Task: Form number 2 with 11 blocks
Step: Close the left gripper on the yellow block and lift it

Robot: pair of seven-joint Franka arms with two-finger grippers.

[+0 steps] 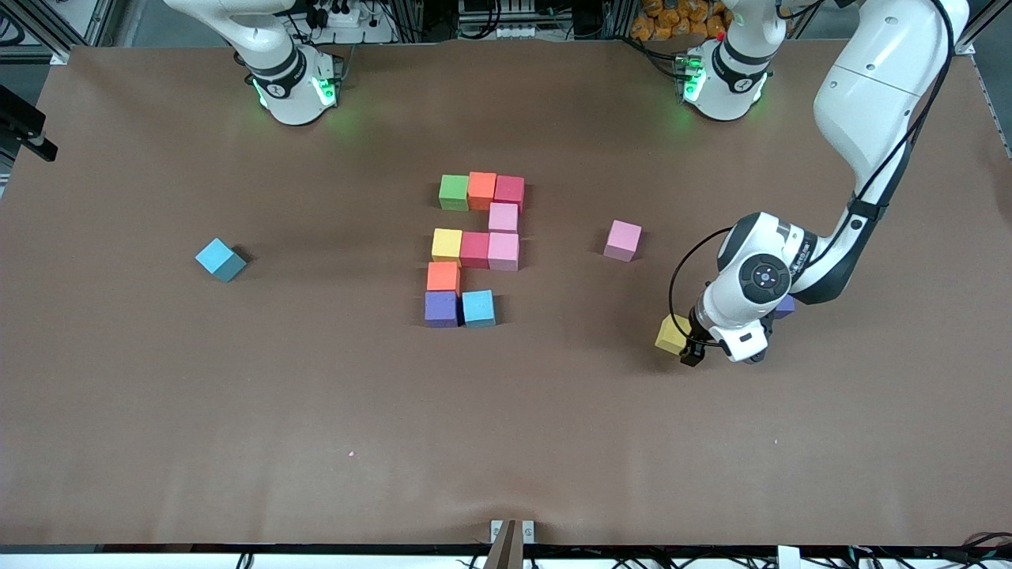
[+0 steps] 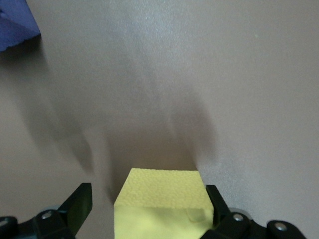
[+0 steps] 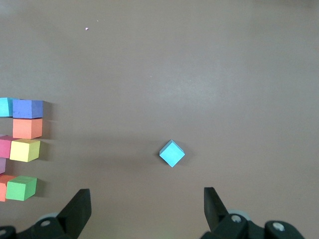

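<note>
The left gripper [image 1: 686,348], jaws spread either side of the yellow block [image 1: 672,333] on the worktop [image 1: 316,411], should pinch its flat opposite faces — light, matte, likely grippy — while the open-jawed right gripper [image 3: 147,211] waits.

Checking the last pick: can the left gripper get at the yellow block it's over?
Probably yes. The left gripper is open, its fingers on two opposite sides of the loose yellow block, with nothing between them. The nearby purple block lies apart.
</note>
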